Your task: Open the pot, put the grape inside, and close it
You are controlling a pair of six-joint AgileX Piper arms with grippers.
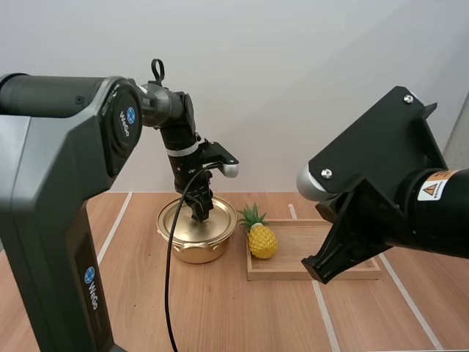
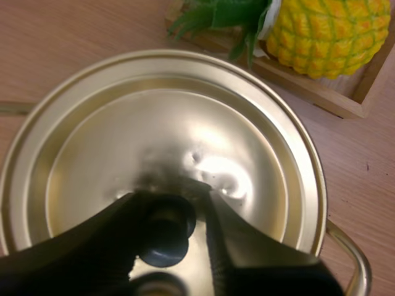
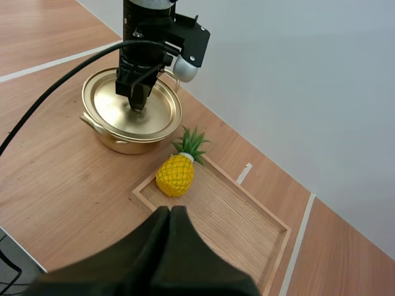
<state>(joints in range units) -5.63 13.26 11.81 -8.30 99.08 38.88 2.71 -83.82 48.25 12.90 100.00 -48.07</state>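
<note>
lid removal is the step in hand: the left gripper (image 2: 171, 198) stands straight down over the middle of the gold pot (image 1: 196, 248). its two fingers sit on either side of the dark knob (image 2: 165, 233) and are open, not yet pinching it, while the lid (image 2: 185, 117) lies flat on the rim. the fruit on hand is a yellow pineapple (image 3: 175, 174) rather than grapes, lying in the wooden tray (image 3: 237, 219) at the end nearest the pot. the right gripper (image 3: 171, 211) hangs above the tray's near edge, fingers pressed together on nothing. the next move likely calls for a grip on the knob and a straight upward lift, so the lid clears the rim without dragging the pot, then a spot on the table (image 1: 220, 308) to set it down.
</note>
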